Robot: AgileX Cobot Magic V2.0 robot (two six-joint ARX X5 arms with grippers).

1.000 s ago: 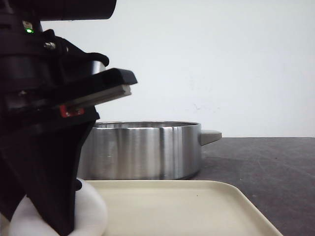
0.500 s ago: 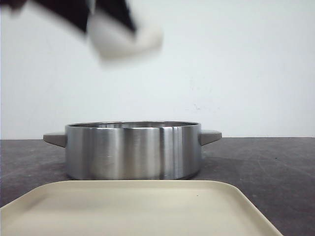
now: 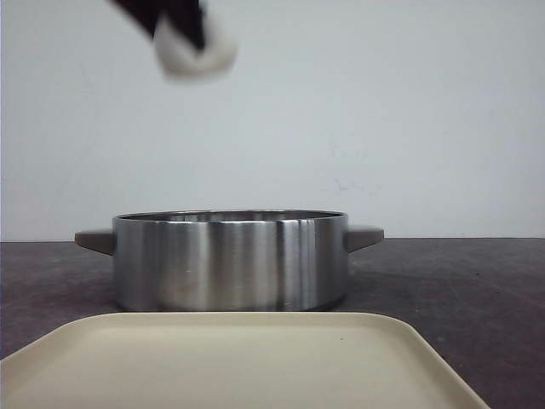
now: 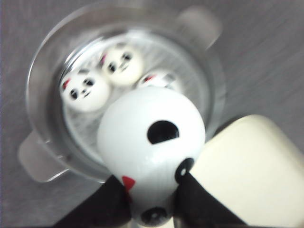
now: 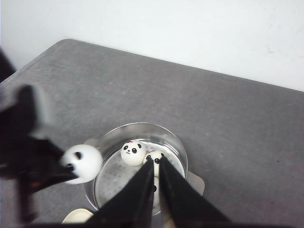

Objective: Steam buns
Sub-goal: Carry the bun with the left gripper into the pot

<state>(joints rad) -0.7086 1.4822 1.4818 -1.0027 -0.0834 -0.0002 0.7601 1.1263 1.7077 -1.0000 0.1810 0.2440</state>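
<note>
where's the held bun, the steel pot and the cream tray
held bun (image 4: 151,137), left wrist view, on its white dome above the black patch
steel pot (image 3: 230,264), front view, middle of its brushed side wall
cream tray (image 3: 255,366), front view, bare flat surface near the middle

surface: dark grey table (image 3: 460,290) | on it: steel pot (image 3: 230,260), cream tray (image 3: 247,362)

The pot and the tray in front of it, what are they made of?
The pot looks like brushed stainless steel: silvery, with vertical streaks of reflected light on its wall. Its handles look duller and greyer, material unclear. The tray looks like cream plastic with a smooth matte surface, though enamelled or ceramic can't be ruled out.
</note>
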